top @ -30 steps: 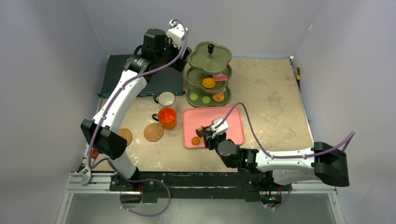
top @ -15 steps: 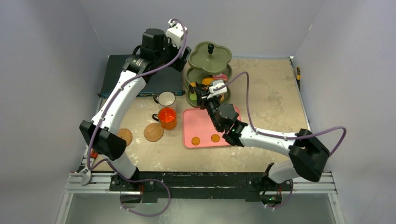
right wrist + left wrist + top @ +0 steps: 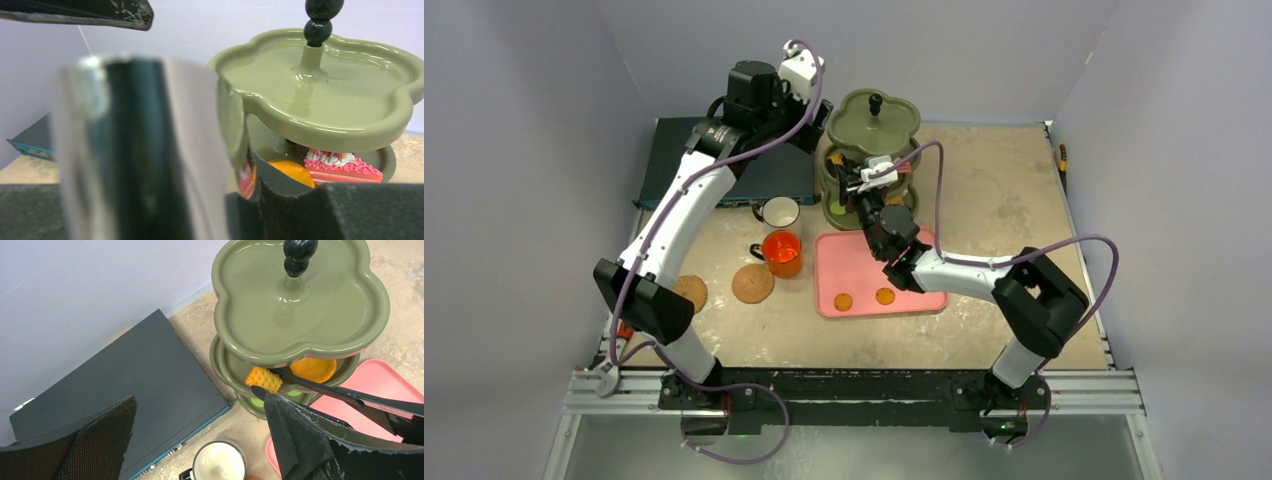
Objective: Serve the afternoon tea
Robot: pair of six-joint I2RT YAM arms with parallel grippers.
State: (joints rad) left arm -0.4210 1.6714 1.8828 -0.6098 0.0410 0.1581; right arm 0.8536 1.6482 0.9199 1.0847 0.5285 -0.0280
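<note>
Reaching under the top tier of the olive-green stand [image 3: 300,325], the right gripper [image 3: 852,180] pinches an orange biscuit [image 3: 260,377] flat at its fingertips, low enough to slide onto the middle tier, where a pink cake [image 3: 342,167] and a round orange biscuit [image 3: 292,172] sit. The left gripper [image 3: 200,400] hangs wide open and empty beside the stand's left side, probably parked clear of the right arm's path. Two spare biscuits [image 3: 844,301] wait on the pink tray [image 3: 864,260] in front of the stand.
</note>
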